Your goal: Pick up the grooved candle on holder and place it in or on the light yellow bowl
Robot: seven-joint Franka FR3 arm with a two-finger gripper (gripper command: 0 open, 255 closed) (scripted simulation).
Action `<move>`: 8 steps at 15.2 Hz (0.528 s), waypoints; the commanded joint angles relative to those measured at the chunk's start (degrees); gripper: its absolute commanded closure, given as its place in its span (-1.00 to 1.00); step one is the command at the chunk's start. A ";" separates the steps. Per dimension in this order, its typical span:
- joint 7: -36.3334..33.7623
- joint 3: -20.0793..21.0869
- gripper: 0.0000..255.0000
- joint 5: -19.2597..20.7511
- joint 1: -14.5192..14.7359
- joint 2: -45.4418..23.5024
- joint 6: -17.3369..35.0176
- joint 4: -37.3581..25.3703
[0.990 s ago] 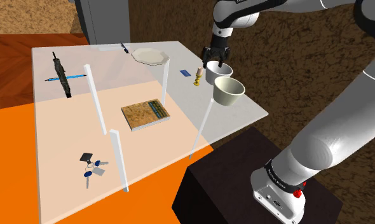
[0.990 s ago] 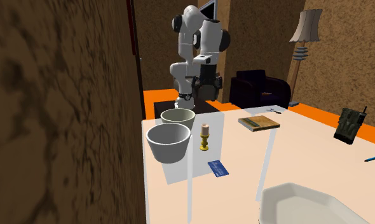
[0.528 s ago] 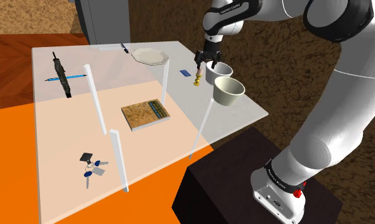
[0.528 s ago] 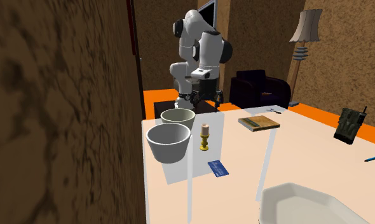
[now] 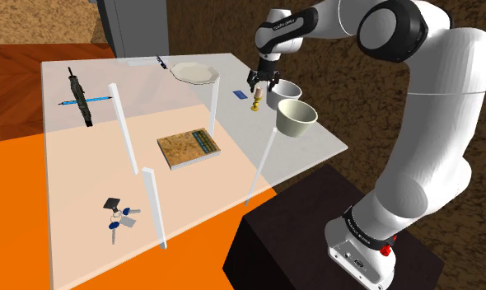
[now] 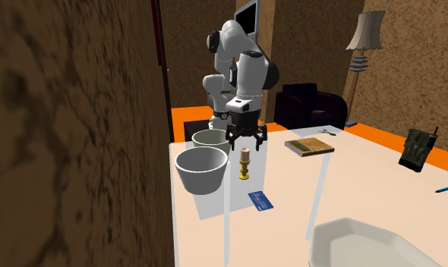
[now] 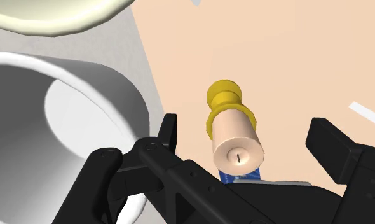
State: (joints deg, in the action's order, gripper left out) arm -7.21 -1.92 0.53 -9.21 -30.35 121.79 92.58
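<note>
The grooved candle [image 5: 255,100] is a pale cylinder on a yellow holder, standing upright on the table beside two bowls. The light yellow bowl [image 5: 296,118] is the one nearer the stand; a white bowl [image 5: 284,92] sits just behind it. My gripper [image 5: 259,84] hangs open right above the candle. In the second exterior view the gripper [image 6: 245,139] is a little above the candle [image 6: 246,162], with the light yellow bowl [image 6: 213,139] to its left. In the wrist view the candle [image 7: 236,139] stands between the spread fingers [image 7: 170,131], untouched.
A blue card [image 5: 241,95] lies close behind the candle. An octagonal white plate [image 5: 193,72], a book [image 5: 189,147], a dark pouch with a blue pen [image 5: 81,97] and keys [image 5: 118,217] lie further off. The table's thin white legs show through its clear top.
The gripper has moved from above the white bowl toward the shoulder view's left and come down over the candle. It has stayed open; the candle has not moved.
</note>
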 commanded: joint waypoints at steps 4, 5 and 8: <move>0.07 0.00 -1.00 -0.04 -0.11 -1.58 2.85 1.22; 0.07 0.00 -1.00 -0.04 -0.11 -1.59 2.85 1.22; 0.07 0.00 -1.00 -0.04 -0.11 -1.59 2.85 1.21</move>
State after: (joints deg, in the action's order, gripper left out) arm -7.13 -1.92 0.49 -9.33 -31.93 124.62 93.79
